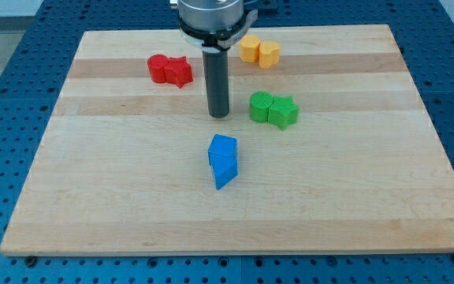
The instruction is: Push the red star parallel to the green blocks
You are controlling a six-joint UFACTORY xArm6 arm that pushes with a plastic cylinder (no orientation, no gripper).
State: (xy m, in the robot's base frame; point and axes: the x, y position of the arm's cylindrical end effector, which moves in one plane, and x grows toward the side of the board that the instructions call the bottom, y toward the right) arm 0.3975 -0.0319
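Look first at the view's left: past the edge of the pale wooden worktop you see the blue perforated base it rests on. Moving right, in the upper left part of the worktop, you find the red pair touching each other: a red block of rounded shape on the left and the red star pressed against its right side. This is your task piece, and it sits nearer the view's top than the green blocks do.

Just right of the red star stands the dark rod, hanging from the metal flange at the view's top. My tip meets the worktop between the red pair and the green pair, apart from both and lower in the view than the red star. There is no pincer on this arm, so you have no jaws to read as apart or together.

Below my tip, near the worktop's middle, two blue blocks lie stacked in line, touching.

Further right, near the top edge, two yellow blocks touch side by side. Below them, level with my tip, sit the green blocks, also touching, the right one star-shaped.
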